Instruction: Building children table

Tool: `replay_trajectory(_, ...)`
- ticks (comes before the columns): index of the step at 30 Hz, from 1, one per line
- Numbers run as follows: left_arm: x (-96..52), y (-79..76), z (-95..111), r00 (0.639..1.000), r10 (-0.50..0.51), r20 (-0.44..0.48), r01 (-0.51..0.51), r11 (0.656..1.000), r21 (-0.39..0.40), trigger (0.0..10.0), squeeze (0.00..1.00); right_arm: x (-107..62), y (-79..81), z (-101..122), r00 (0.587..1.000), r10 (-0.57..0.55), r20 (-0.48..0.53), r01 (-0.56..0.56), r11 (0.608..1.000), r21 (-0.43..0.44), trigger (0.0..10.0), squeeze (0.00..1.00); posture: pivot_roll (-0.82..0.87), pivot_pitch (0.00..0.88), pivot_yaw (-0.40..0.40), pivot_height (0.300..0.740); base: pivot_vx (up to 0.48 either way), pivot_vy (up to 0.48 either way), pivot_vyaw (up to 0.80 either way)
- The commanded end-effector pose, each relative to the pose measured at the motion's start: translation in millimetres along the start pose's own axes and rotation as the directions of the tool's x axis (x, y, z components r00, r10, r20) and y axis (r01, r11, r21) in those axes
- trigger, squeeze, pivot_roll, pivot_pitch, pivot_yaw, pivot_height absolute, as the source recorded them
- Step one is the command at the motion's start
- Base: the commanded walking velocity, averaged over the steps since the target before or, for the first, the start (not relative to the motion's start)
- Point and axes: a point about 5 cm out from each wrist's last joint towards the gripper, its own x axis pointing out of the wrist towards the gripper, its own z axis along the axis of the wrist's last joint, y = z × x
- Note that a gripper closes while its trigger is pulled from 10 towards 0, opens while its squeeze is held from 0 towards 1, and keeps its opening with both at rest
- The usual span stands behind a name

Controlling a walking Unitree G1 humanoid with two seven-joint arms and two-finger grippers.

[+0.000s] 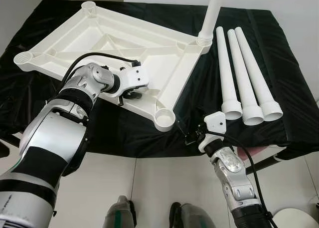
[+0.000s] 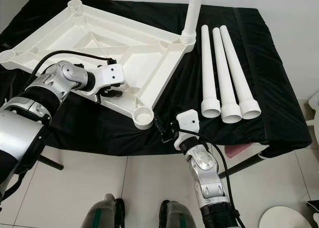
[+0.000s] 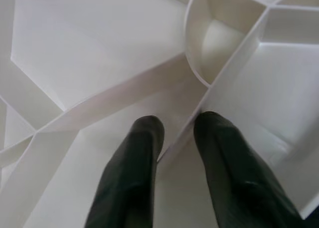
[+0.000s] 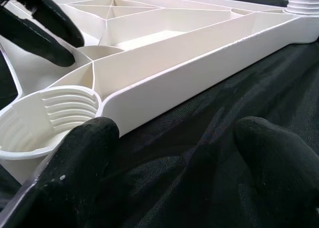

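Showing: an upside-down white plastic ribbed children's table panel lying on a black cloth-covered tabletop, ribs and corner sockets facing up.
Panel position: left and centre of the tabletop, turned diagonally; one threaded round corner socket points at the near edge.
Fitted leg: one white tapered plastic leg stands upright in the far right corner socket, top out of frame.
Loose legs: three white tapered plastic tube legs lie side by side on the cloth right of the panel, touching each other, wide open ends toward the robot.
Left end effector: over the near side of the panel, just inside its edge; the wrist view shows its two black fingers on either side of a thin upright rib, clamped on it or very close; a curved socket wall sits just beyond the tips.
Right end effector: low at the near tabletop edge, just beside the near corner socket, aimed along the panel's side wall; fingers spread apart, nothing between them, black cloth underneath.
Floor: pale tiles below the tabletop; the robot's own feet at bottom centre.
Far right: a pink object partly hidden under the tabletop edge, cannot tell what.
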Motion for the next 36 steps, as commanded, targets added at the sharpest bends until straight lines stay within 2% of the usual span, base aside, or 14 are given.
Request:
replay_trajectory(1,11.6,-18.6,-16.7,0.996,-0.056,-0.07,0.053,0.998,-0.035,0.0,0.0,0.4,7.3,-4.3,0.999,0.031,-0.02,-0.031,0.999,0.01,10.0,0.0,-0.04,0.109,0.047,0.74,0.0,0.0,0.0)
replay_trajectory(9,12.8,-20.6,-15.0,0.992,-0.095,-0.081,0.093,0.995,-0.021,0.0,0.0,-0.4,7.7,-4.4,0.999,0.027,-0.019,-0.027,1.0,0.008,10.0,0.0,-0.05,0.107,0.053,0.74,0.0,0.0,0.0)
replay_trajectory(18,14.1,-17.1,-6.9,0.996,-0.075,-0.052,0.074,0.997,-0.022,0.0,0.0,0.6,8.0,-4.0,1.0,0.026,-0.017,-0.025,1.0,0.009,10.0,0.0,-0.04,0.116,0.056,0.74,0.0,0.0,0.0)
replay_trajectory(19,14.8,-16.5,-5.6,0.997,-0.064,-0.047,0.063,0.998,-0.03,10.0,0.0,0.7,8.0,-3.9,1.0,0.025,-0.017,-0.025,1.0,0.009,10.0,0.0,-0.04,0.115,0.056,0.74,0.0,0.0,0.0)
replay_trajectory(20,14.8,-16.5,-5.6,0.997,-0.064,-0.047,0.063,0.998,-0.03,10.0,0.0,0.7,8.0,-3.9,1.0,0.025,-0.017,-0.025,1.0,0.009,10.0,0.0,-0.04,0.115,0.056,0.74,0.0,0.0,0.0)
replay_trajectory(21,15.1,-16.2,-4.6,0.997,-0.062,-0.041,0.06,0.997,-0.041,10.0,1.0,1.0,8.2,-3.9,1.0,0.025,-0.017,-0.025,1.0,0.009,10.0,0.0,-0.04,0.117,0.056,0.74,0.0,0.0,0.0)
replay_trajectory(27,13.9,-14.2,-1.1,0.998,-0.066,-0.024,0.065,0.997,-0.032,10.0,1.0,1.6,8.2,-3.9,1.0,0.023,-0.016,-0.023,1.0,0.009,10.0,0.0,-0.04,0.118,0.056,0.74,0.0,0.0,0.0)
replay_trajectory(28,14.1,-14.0,-1.6,0.998,-0.058,-0.033,0.058,0.998,-0.022,10.0,0.0,1.9,8.2,-3.8,1.0,0.023,-0.016,-0.023,1.0,0.009,10.0,0.0,-0.04,0.118,0.057,0.74,0.0,0.0,0.0)
replay_trajectory(32,15.2,-14.7,-2.8,0.998,-0.048,-0.049,0.047,0.999,-0.011,10.0,0.0,2.2,8.2,-3.6,1.0,0.023,-0.014,-0.023,1.0,0.008,10.0,0.0,-0.04,0.118,0.058,0.74,0.0,0.0,0.0)
replay_trajectory(36,16.6,-14.8,-4.4,0.998,-0.026,-0.059,0.024,0.999,-0.037,10.0,0.0,2.2,8.2,-3.3,1.0,0.021,-0.013,-0.02,1.0,0.007,10.0,0.0,-0.04,0.118,0.06,0.74,0.0,0.0,0.0)
